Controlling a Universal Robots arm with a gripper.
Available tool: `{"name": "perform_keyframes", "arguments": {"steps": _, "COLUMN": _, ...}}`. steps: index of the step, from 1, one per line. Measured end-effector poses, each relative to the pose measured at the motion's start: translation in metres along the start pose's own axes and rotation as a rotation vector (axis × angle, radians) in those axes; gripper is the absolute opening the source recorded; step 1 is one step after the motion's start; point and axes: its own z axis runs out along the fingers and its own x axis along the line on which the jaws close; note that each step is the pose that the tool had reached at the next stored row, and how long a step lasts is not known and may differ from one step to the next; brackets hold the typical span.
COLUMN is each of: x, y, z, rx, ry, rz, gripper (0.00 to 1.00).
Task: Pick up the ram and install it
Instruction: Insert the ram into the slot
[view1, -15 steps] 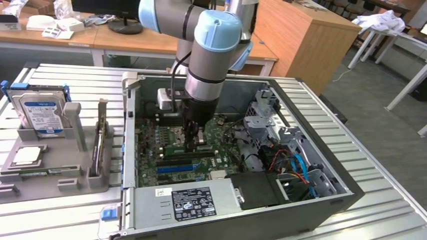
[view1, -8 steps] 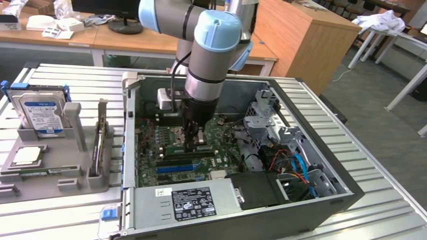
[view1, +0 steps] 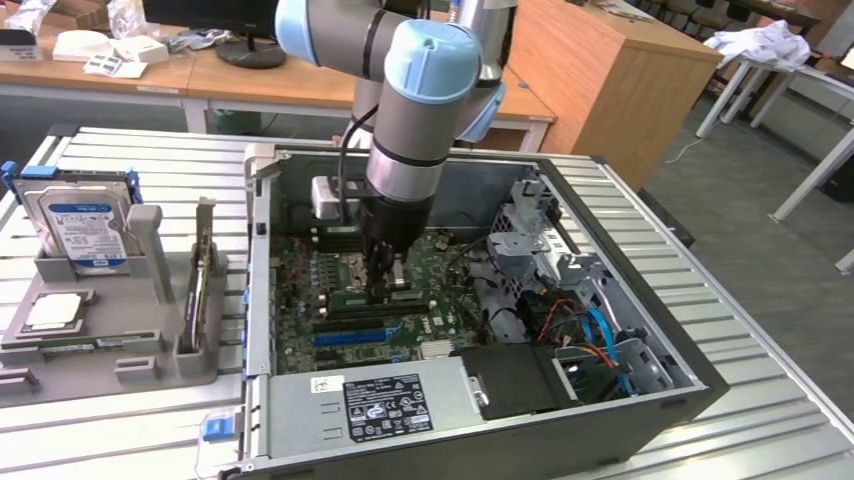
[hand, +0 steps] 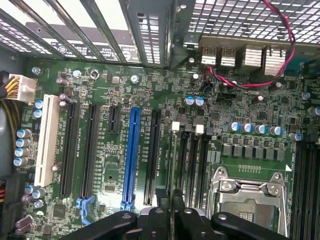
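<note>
Now the end effector is low inside the open computer case, right above the motherboard. Its two black fingers are closed on the ram, which shows edge-on as a thin green strip between them. The ram stands upright and runs away from the end effector along a memory slot, toward the white latch at the slot's far end. I cannot tell if it is already pressed fully into the slot.

Just beside the end effector, on one side, there are more dark memory slots and then the metal CPU socket. On the other side are a black expansion slot, the long blue slot and, farther away, the white slot. Beyond the far end of the ram a red cable loops near the rear ports.

In the exterior view the end effector hangs under the grey and blue arm. The power supply lies at the near edge of the case. Well apart from the end effector, outside the case on the metal worktop, a grey holder carries a hard drive and a processor chip.
</note>
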Motion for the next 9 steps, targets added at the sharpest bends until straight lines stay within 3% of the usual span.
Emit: {"name": "perform_keyframes", "arguments": {"steps": 9, "x": -0.0012, "y": -0.0002, "z": 0.0027, "rx": 0.0001, "ry": -0.0001, "rz": 0.0, "gripper": 0.13}}
